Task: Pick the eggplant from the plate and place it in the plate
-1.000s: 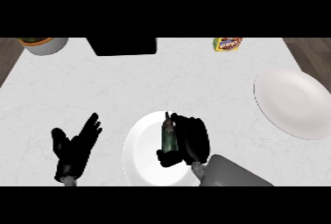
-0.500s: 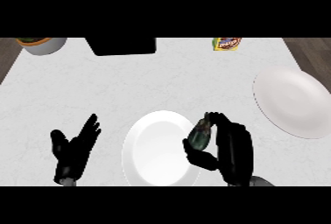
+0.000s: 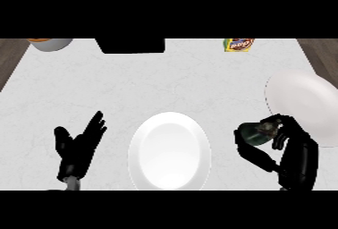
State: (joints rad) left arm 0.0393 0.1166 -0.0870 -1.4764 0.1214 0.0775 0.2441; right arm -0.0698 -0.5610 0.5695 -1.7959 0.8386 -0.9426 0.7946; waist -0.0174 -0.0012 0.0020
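the robot's right hand [image 3: 284,150] carries the eggplant [image 3: 256,132] above the white counter [image 3: 165,80], between the two plates. its fingers and thumb are curled round the dark green vegetable, which shows only at the hand's upper left, the rest hidden inside the grasp. the near plate [image 3: 170,152], in the middle of the view, lies bare, so the pick looks done and the carry is under way. the far plate [image 3: 300,100] sits at the counter's right side, just beyond the raised hand, its lower rim close to the fingers; judging from the task, this is where the eggplant is headed, and the hand holds it off the counter so it can pass over that rim and not knock against it. whether the eggplant already overlaps the far plate's edge cannot be told from this steep angle.

the left hand [image 3: 78,145] rests at the lower left, fingers straight and spread, holding nothing and well apart from both plates, out of the carrying arm's way.

along the counter's back edge stand a small yellow packet [image 3: 239,44], a dark box [image 3: 131,45] and a pale bowl [image 3: 51,43] at the corner, all well apart from the work. what remains, by the look of it, is a short move to the right and a lowering over the far plate's middle before the fingers let go.
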